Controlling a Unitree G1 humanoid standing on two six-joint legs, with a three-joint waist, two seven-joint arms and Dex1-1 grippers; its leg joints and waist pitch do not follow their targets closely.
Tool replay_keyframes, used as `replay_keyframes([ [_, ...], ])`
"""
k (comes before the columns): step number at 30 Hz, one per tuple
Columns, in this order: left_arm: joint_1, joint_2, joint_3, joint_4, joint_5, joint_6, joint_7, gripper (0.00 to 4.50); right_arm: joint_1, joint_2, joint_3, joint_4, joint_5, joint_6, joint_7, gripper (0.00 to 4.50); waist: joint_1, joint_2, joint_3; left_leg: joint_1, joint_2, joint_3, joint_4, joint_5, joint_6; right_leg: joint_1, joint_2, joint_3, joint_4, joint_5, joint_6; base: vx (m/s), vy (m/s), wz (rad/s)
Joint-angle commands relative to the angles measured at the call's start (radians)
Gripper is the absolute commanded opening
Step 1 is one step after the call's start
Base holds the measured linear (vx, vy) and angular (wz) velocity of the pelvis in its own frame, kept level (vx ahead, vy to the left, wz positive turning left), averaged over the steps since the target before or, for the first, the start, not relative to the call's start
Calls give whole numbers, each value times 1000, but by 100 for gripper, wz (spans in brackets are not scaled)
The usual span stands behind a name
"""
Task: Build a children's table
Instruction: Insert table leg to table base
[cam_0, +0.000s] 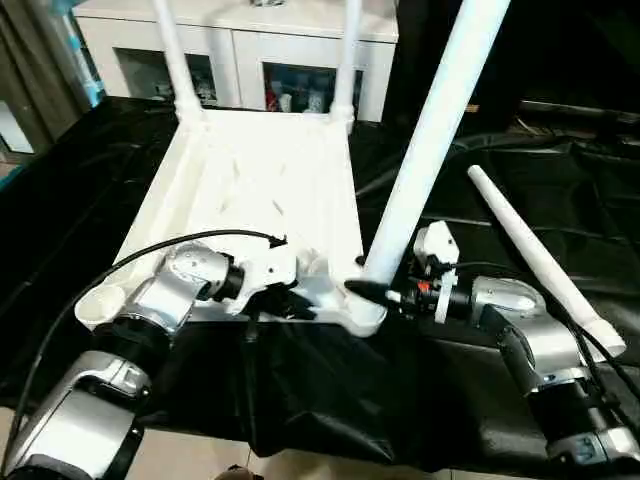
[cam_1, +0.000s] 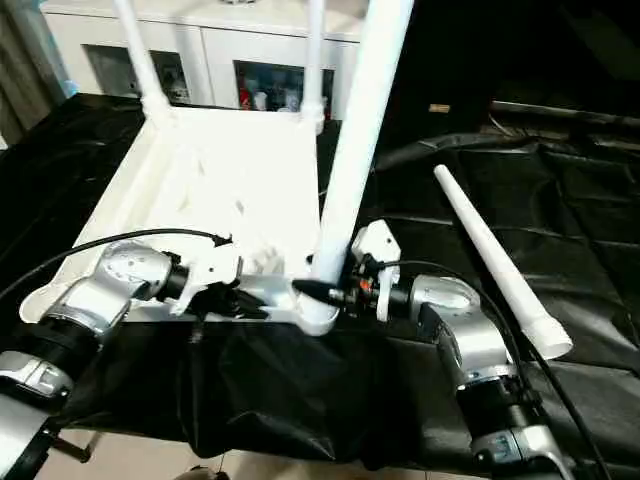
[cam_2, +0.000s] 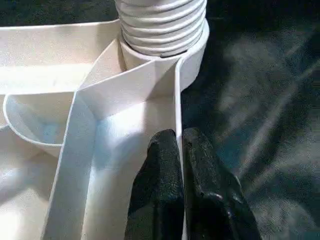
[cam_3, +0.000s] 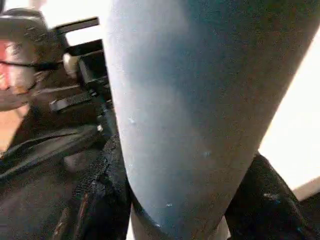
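Note:
The children's table (cam_0: 250, 190) lies upside down on the black cloth, ribbed underside up. Two white legs (cam_0: 172, 50) (cam_0: 345, 60) stand in its far corner sockets. A third leg (cam_0: 430, 140) rises, tilted, from the near right socket, its threaded end (cam_2: 162, 25) seated in the socket. My right gripper (cam_0: 375, 290) is shut around this leg just above the socket, one finger (cam_3: 265, 205) on each side. My left gripper (cam_2: 179, 137) is shut on the table's thin front rim (cam_2: 176, 95) close to that socket. A fourth leg (cam_0: 540, 250) lies loose on the cloth to the right.
The near left corner socket (cam_0: 100, 305) holds nothing. A white cabinet (cam_0: 250, 40) stands behind the black-draped work table (cam_0: 330, 400). A black cable (cam_0: 150, 250) loops over my left forearm. The cloth's front edge hangs just below my grippers.

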Motion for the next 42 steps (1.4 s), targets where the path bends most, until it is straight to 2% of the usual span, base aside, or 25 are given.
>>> replay_keyframes([
  [1,-22,16,10,-50,-17,-14,-12,0,26,-29,57,98,-72,19,15,191,3,1,-61,26,26,-9,-66,-302,5,37,-46,32,-70,-190,-240,0,0,0],
  [4,-26,12,12,-41,-4,-7,17,0,22,-27,67,97,-81,8,22,191,4,-4,-60,24,25,-10,-67,-302,1,38,-46,32,-70,-201,-231,0,0,0],
  [9,-26,8,15,-34,3,-7,29,0,31,-22,77,87,-90,3,21,191,3,-4,-61,24,25,-11,-68,-303,-1,38,-46,32,-71,-207,-225,0,0,0],
  [11,-28,6,19,-29,6,-7,37,0,34,-22,82,93,-100,-10,18,191,4,-8,-63,25,25,-10,-67,-304,-1,38,-47,32,-72,-212,-223,0,0,0],
  [12,-28,5,21,-28,8,-7,39,0,34,-23,84,98,-101,-16,19,191,4,-5,-63,26,26,-11,-68,-306,-3,37,-47,32,-73,-216,-222,0,0,0],
  [21,-23,2,24,-28,11,-8,55,0,62,-27,97,91,-116,-47,20,191,3,-15,-66,26,25,-11,-68,-319,-3,37,-45,32,-72,-211,-217,0,0,0],
  [26,-21,-1,26,-31,13,-3,60,0,53,-18,90,107,-126,-52,-8,191,3,-14,-65,26,26,-12,-69,-319,-4,35,-46,32,-73,-218,-215,0,0,0],
  [28,-29,-13,37,-26,17,32,98,0,31,12,57,151,-139,-58,-104,191,-1,-14,-62,26,25,-12,-72,-345,-13,32,-46,32,-76,-255,-209,0,0,0],
  [30,-43,-29,49,-17,21,67,144,0,14,40,24,189,-144,-57,-195,191,-6,-19,-58,27,23,-16,-75,-386,-29,31,-49,31,-84,-341,-189,0,0,0],
  [32,-69,-53,61,1,34,112,218,0,-3,70,-4,227,-159,-58,-303,191,-14,-17,-55,31,22,-20,-77,-423,-48,25,-50,30,-92,-424,-167,0,0,0],
  [33,-80,-64,66,8,39,127,249,0,-8,82,-12,238,-161,-55,-337,191,-18,-21,-58,30,20,-24,-76,-432,-55,28,-52,28,-95,-459,-151,0,0,0],
  [35,-103,-85,72,18,50,159,303,0,-19,110,-31,261,-155,-49,-394,191,-24,-21,-56,30,19,-25,-78,-439,-55,25,-50,27,-101,-474,-136,0,0,0],
  [37,-140,-123,79,33,61,220,379,0,-46,151,-46,307,-158,-51,-483,191,-32,-20,-56,35,18,-25,-73,-457,-54,18,-50,27,-103,-483,-143,0,0,0],
  [39,-164,-149,85,44,68,275,432,0,-70,179,-53,344,-163,-55,-544,191,-33,-22,-57,28,17,-26,-75,-436,-48,24,-49,27,-101,-463,-142,0,0,0],
  [40,-180,-166,89,58,73,302,469,0,-87,197,-63,370,-161,-57,-583,191,-33,-17,-58,28,16,-25,-75,-430,-48,23,-48,28,-100,-446,-146,0,0,0],
  [41,-191,-178,92,68,79,322,498,0,-101,210,-72,393,-163,-61,-613,191,-33,-19,-59,32,15,-24,-73,-429,-48,20,-46,27,-101,-425,-154,0,0,0],
  [42,-205,-195,94,80,85,347,532,0,-119,228,-85,421,-160,-63,-648,191,-33,-20,-60,28,15,-23,-73,-420,-45,24,-45,28,-97,-394,-164,0,0,0],
])
